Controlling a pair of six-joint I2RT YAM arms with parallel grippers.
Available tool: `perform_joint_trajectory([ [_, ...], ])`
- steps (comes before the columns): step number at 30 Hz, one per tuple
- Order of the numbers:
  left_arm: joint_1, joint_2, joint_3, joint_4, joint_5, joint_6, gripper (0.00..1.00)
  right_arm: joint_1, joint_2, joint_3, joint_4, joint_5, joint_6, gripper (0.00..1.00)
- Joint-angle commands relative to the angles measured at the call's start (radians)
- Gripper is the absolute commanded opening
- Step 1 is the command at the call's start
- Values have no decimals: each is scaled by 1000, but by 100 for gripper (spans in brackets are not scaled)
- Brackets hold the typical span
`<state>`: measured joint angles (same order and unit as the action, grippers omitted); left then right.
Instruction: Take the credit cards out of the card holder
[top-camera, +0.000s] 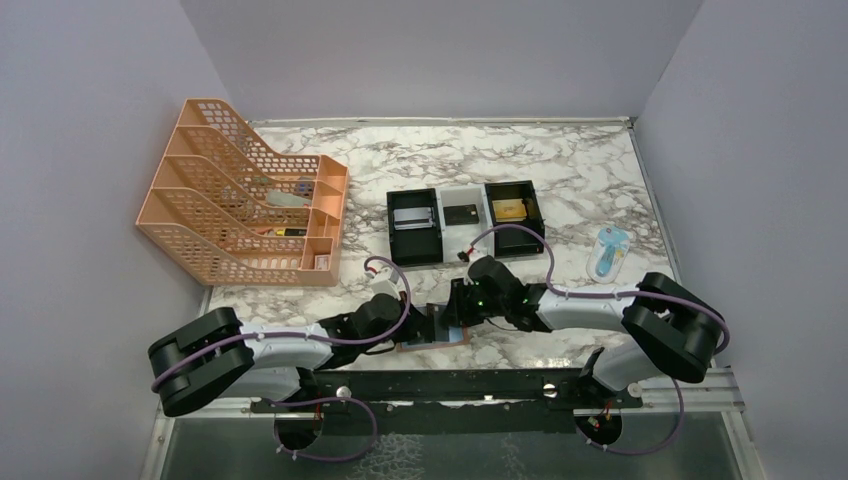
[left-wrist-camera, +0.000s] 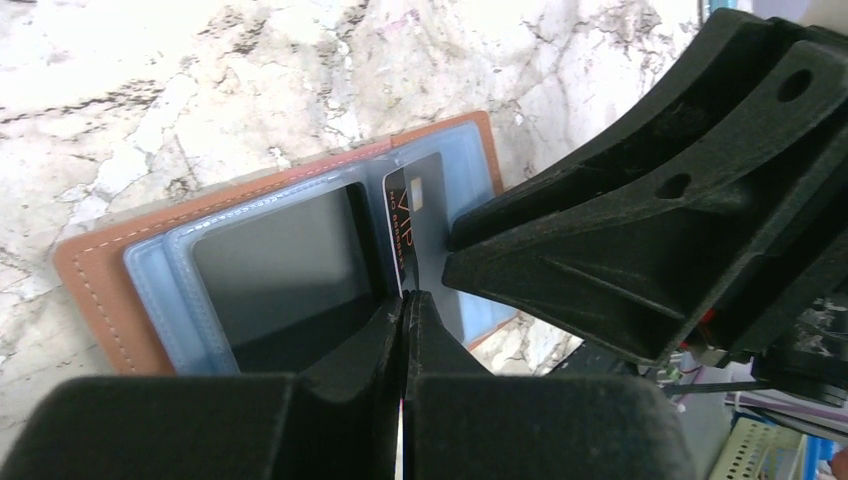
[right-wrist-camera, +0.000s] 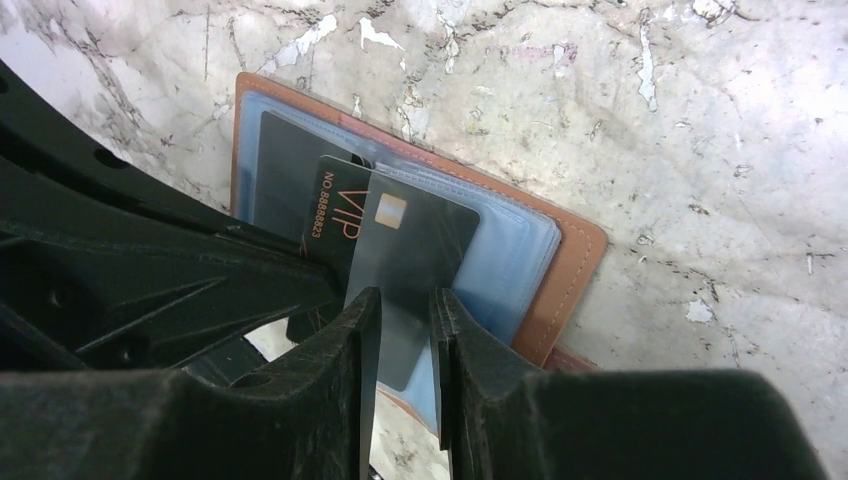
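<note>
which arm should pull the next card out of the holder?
Left. The right gripper stands slightly open over the partly-out black card, likely steadying the card holder. The left gripper is shut at the edge of the card, likely pulling it out.

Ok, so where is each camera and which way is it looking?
Top camera: high behind the arms, looking down at the white marble table; the left arm and right arm show, bases nearest.
Left wrist camera: on the left arm, looking past the shut left gripper at the open tan-brown leather card holder; the right gripper pokes in.
Right wrist camera: on the right arm, looking down between its parted fingers at a dark grey card.
Shared: both wrist views show the card holder and the black VIP card.
</note>
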<state>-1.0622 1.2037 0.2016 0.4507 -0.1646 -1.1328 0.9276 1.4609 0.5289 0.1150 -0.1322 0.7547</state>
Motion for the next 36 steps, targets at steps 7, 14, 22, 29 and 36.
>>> perform_joint_trajectory([
  [7, -5, -111, -52, 22, -28, -28, 0, -1, -13, -29, -159, 174, -52, 26],
  [14, -5, -235, -43, -174, -78, -9, 0, -1, -81, 15, -180, 142, -98, 26],
  [22, -5, -352, -38, -302, -102, 5, 0, -1, -126, 38, -49, -104, -189, 28],
  [29, -5, -464, -62, -316, -101, -5, 0, -1, -55, 76, 36, -244, -169, 28],
  [36, -5, -547, -50, -399, -131, -16, 0, -1, 12, 125, 23, -289, -183, 27],
])
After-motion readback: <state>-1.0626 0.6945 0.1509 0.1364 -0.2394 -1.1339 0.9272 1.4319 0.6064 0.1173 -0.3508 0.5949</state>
